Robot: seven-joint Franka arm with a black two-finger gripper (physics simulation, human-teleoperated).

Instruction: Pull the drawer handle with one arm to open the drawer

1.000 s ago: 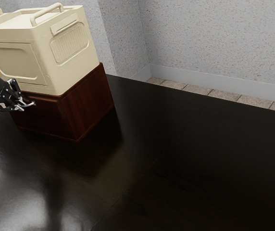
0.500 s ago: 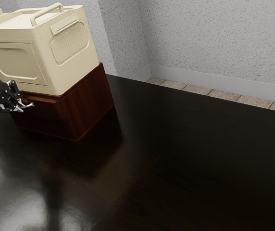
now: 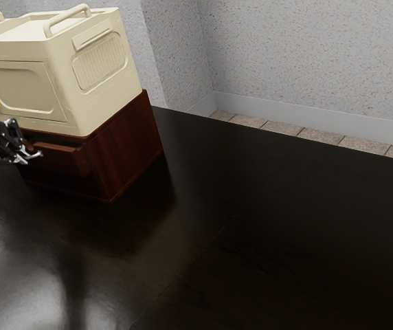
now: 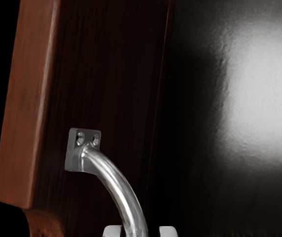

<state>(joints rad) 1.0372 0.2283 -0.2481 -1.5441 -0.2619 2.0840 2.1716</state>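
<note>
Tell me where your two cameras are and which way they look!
Exterior view: beside my arm, looking down across the black table at the brown cabinet, its drawer and the cream box on top. My gripper shows at the exterior view's left.
Wrist view: on my hand, facing the drawer's front and metal handle, with bits of gripper.
Both share: drawer, gripper, table.

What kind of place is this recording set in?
Probably a plain indoor room, home or office I can't tell: a speckled grey wall with a smooth pale baseboard, brownish floor tiles and a glossy black table.
</note>
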